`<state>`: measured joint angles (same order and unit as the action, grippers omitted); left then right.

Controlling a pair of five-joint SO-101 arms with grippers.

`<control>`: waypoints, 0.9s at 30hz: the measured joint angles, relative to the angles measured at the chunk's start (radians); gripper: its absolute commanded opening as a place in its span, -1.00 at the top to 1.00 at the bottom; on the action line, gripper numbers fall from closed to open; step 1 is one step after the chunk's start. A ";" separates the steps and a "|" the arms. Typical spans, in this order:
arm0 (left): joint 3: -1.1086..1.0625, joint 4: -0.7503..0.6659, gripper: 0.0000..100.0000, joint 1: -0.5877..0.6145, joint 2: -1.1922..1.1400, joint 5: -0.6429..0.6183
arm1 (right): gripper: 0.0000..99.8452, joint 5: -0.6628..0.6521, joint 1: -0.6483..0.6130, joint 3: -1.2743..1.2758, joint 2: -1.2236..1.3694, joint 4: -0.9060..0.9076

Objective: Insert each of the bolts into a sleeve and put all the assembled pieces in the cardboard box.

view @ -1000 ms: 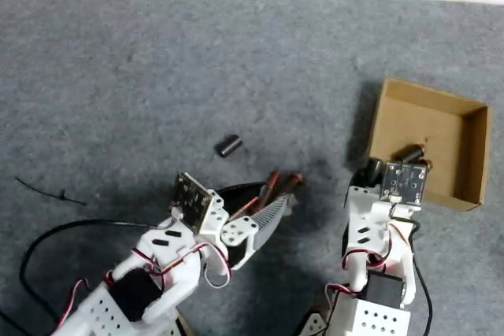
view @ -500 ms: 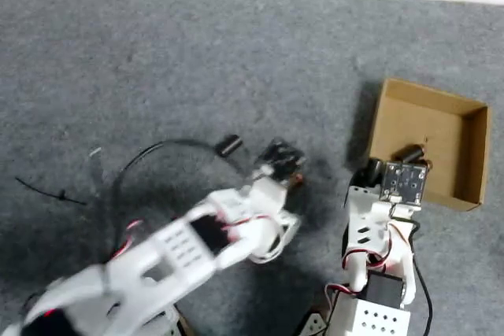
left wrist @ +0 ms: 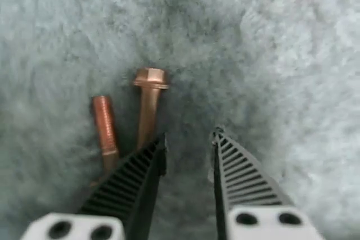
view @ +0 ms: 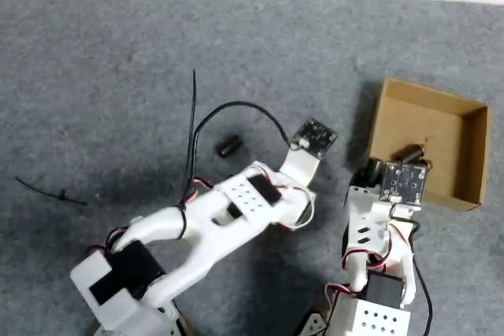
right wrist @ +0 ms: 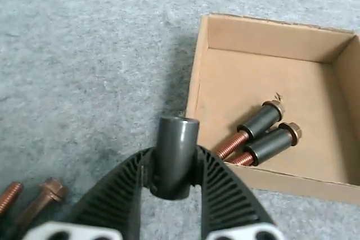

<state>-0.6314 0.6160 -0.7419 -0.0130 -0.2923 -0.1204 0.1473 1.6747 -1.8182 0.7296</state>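
The left jaws, part open and empty, are poised over two copper bolts (left wrist: pixel 149 111) on the bench (left wrist: pixel 281 54). The right jaws are clamped on an upright sleeve (right wrist: pixel 176 150). The bolts are judged stiff, light and prone to rolling, so they are best pinched mid-shank, though each crowds the other. Two assembled pieces (right wrist: pixel 264 133) lie in the cardboard box (right wrist: pixel 197 77).

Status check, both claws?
Left claw open by two bolts. Right claw shut on sleeve beside cardboard box. Two assembled pieces inside. Spare sleeve loose on carpet.
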 measured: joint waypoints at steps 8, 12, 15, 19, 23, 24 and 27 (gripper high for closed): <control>0.002 -0.002 0.73 0.009 -0.071 0.115 | 0.99 0.000 0.000 0.000 0.000 0.000; 0.021 -0.002 0.73 0.009 -0.092 0.114 | 0.99 0.000 0.000 0.000 0.000 0.000; 0.037 -0.002 0.73 0.021 -0.098 0.114 | 0.99 0.000 0.000 0.000 0.000 0.000; 0.038 -0.002 0.73 0.034 -0.098 0.110 | 0.99 0.000 0.000 0.000 0.000 0.000; 0.075 0.005 0.73 0.035 -0.097 0.115 | 0.99 0.000 0.000 0.000 0.000 0.000; 0.078 0.025 0.73 0.037 -0.086 0.115 | 0.99 0.000 0.000 0.000 0.000 0.000; 0.080 0.071 0.73 0.035 -0.034 0.115 | 0.99 0.000 0.000 0.000 0.000 -0.006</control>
<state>-0.5516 0.6866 -0.7066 -0.0468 -0.1772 -0.1204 0.1473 1.6747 -1.8182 0.7234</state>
